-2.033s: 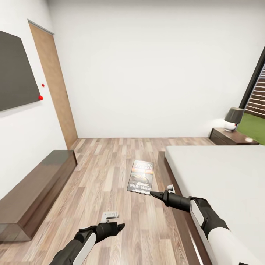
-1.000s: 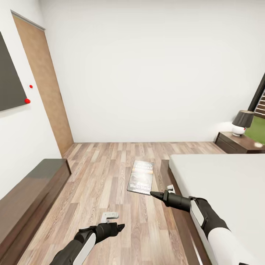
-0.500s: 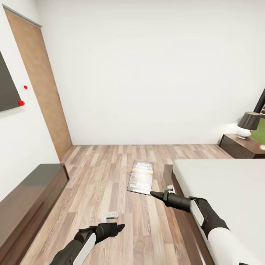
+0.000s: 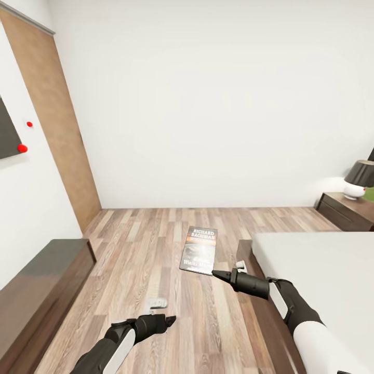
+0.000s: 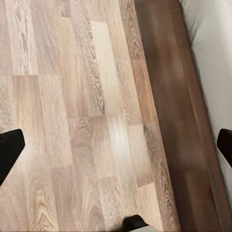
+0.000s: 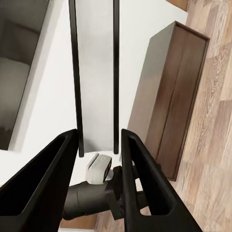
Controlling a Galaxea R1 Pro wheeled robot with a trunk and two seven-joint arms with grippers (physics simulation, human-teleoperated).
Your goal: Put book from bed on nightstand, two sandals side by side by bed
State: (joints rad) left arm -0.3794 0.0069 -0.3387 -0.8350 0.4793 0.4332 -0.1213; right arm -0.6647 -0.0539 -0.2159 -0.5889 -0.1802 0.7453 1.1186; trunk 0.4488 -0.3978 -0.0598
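The book (image 4: 199,250), dark with an orange band, hangs in the air over the wood floor, its lower corner pinched by my right gripper (image 4: 215,274), which is shut on it. In the right wrist view the book (image 6: 96,72) stands between the two dark fingers (image 6: 48,183). The bed (image 4: 322,270) lies at the right, with a nightstand (image 4: 345,210) beyond it. My left gripper (image 4: 169,319) hovers low over the floor; its fingertips (image 5: 9,150) stand wide apart, open and empty, beside the bed frame (image 5: 179,96). The sandals are out of view.
A long low dark TV cabinet (image 4: 41,280) runs along the left wall under a wall screen (image 4: 6,132). A wooden door (image 4: 57,130) stands in the left corner. A lamp (image 4: 359,179) sits on the nightstand. Wood floor (image 4: 156,234) stretches ahead between cabinet and bed.
The whole view has moved forward: bed, nightstand and lamp slid toward the right edge and the window left the picture. Both arms and the held book keep their places in the picture.
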